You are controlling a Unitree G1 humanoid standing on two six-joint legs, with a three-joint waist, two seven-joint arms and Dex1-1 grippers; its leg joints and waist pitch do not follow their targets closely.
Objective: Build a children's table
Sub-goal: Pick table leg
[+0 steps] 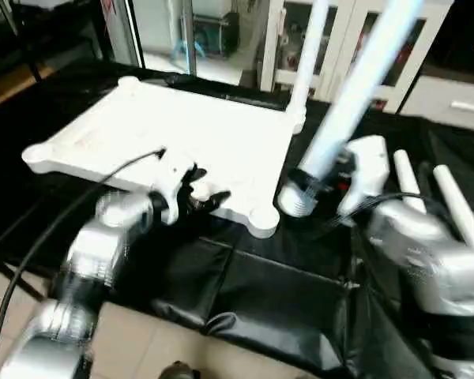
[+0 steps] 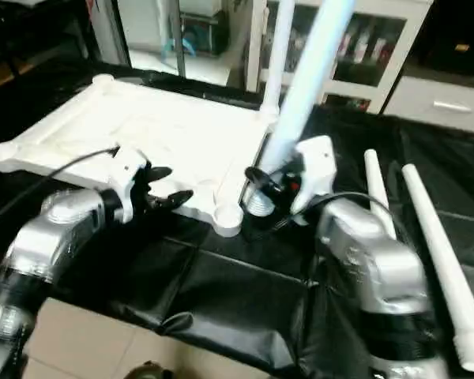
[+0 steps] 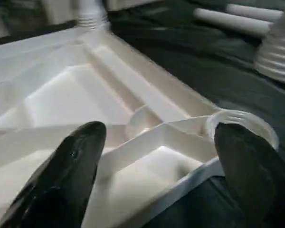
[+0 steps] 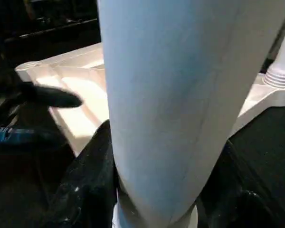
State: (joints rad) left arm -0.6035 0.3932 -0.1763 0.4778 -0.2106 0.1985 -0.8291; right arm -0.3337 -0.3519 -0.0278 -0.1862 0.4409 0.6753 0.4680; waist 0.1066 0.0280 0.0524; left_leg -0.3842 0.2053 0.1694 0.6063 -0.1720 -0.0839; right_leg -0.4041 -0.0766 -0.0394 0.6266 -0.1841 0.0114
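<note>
The white table top (image 1: 182, 134) lies upside down on the black-covered work table, ribbed underside up. One leg (image 1: 306, 55) stands upright in its far right corner. My right gripper (image 1: 320, 185) is shut on a second leg (image 1: 355, 87), held tilted; the leg's threaded end (image 3: 278, 57) hangs just right of the near right corner socket (image 1: 262, 217), outside it. My left gripper (image 1: 209, 188) is open at the top's near edge, close to that socket (image 3: 240, 121), with nothing between its fingers (image 3: 80, 156).
Two loose white legs (image 2: 379, 197) (image 2: 442, 245) lie on the black cover (image 1: 245, 292) to the right of my right arm. A black cable (image 1: 55, 229) runs over my left forearm. White cabinets (image 1: 426, 87) stand behind the table; tiled floor (image 1: 134, 339) shows at the near edge.
</note>
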